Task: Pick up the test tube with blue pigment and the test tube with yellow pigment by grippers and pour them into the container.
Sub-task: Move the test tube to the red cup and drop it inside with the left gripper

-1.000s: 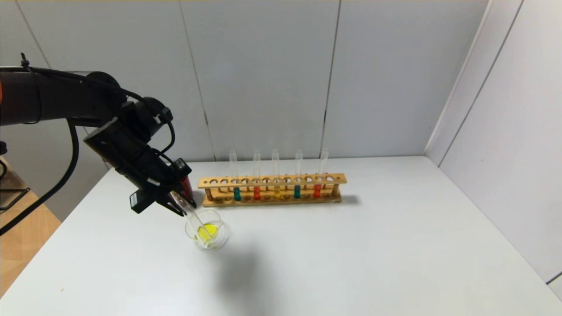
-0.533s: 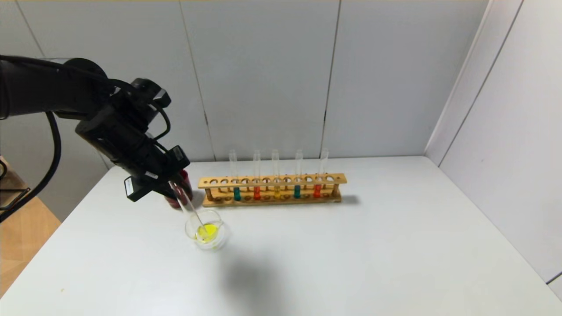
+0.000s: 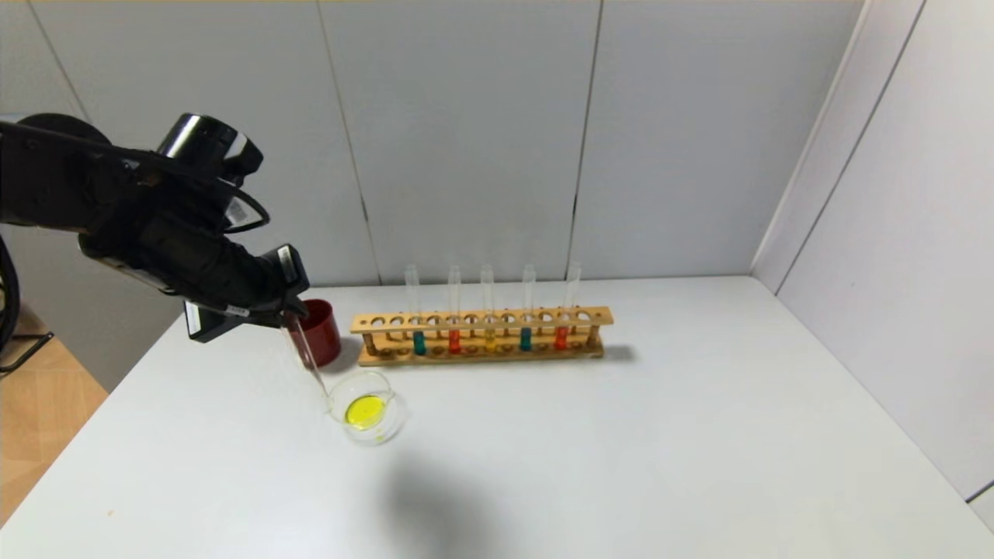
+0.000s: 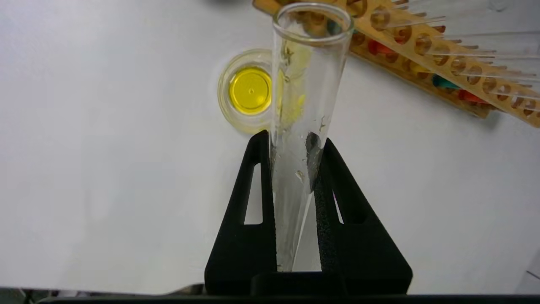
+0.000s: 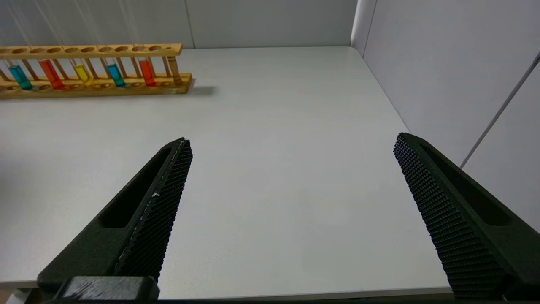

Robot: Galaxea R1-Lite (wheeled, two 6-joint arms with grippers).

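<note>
Left gripper (image 4: 295,152) clamped on the emptied test tube with yellow pigment (image 4: 301,109), mouth tilted down.

Just below its mouth sits the container (image 3: 365,415), holding yellow liquid; yellow pour looks finished. Next: the test tube with blue pigment (image 3: 419,341) in the rack (image 3: 481,335) beyond. Right gripper (image 5: 291,211) idles wide open, empty.

A dark red cup (image 3: 317,332) stands just beside the wooden tube rack (image 3: 481,335) on the white table (image 3: 621,435).

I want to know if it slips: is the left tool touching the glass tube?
Touching. In the left wrist view, the left tool clamps the emptied test tube with yellow pigment from both sides.
</note>
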